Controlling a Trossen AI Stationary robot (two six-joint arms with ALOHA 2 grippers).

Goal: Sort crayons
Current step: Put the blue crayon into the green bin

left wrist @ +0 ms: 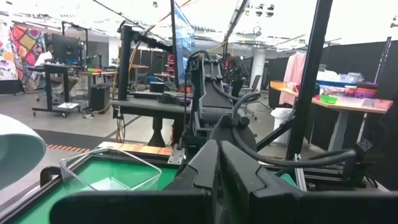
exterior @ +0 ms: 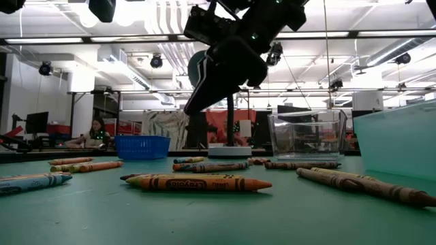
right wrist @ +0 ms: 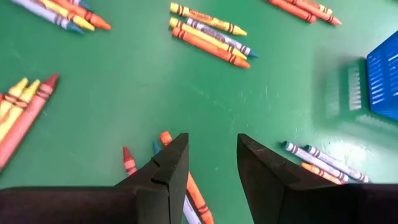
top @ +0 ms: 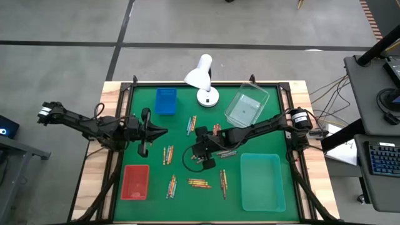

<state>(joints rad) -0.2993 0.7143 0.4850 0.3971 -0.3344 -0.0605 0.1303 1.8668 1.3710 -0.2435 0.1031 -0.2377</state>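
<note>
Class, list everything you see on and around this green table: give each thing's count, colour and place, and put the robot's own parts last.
crayons: many, red, orange, yellow and blue, in small clusters across the mat's middle and near side
mat: one, green, covering the table
blue tray: one, far left
red tray: one, near left
clear tray: one, far right
teal tray: one, near right
lamp: one, white, far edge, centre
person: one, seated in the room behind
left gripper: shut, above the mat's left side
right gripper: open, empty, above a crayon cluster at centre
</note>
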